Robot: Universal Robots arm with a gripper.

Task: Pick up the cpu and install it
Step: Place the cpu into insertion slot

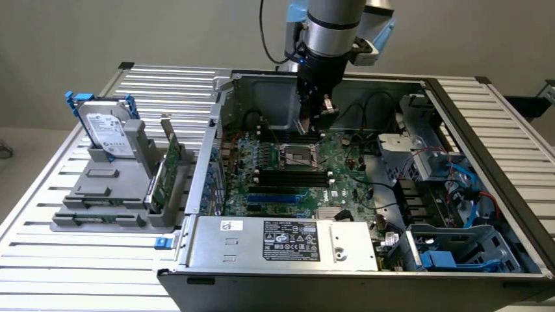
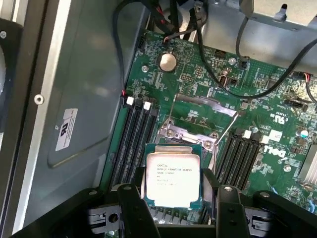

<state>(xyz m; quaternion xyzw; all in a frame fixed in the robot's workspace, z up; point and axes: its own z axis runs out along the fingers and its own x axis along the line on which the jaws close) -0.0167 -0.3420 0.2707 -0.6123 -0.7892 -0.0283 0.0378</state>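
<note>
The cpu [image 2: 172, 176], a small square chip with a silvery printed top and a thin rim, sits between my two black fingers [image 2: 130, 203]. My gripper [image 2: 176, 201] is shut on its opposite edges. In the exterior view my gripper [image 1: 319, 120] hangs inside the open computer case, a little above the motherboard [image 1: 347, 185] and just behind the cpu socket [image 1: 299, 157]. The socket [image 2: 190, 134] stands open with its metal frame lifted, and nothing lies in it. The chip is clear of the board.
Black memory slots [image 2: 136, 141] flank the socket. Cables [image 2: 247, 29] run across the back of the case. A power supply [image 1: 286, 240] fills the case front. Outside, on the exterior view's left, a grey holder [image 1: 104, 201] carries a hard drive [image 1: 108, 133] and a green card [image 1: 169, 166].
</note>
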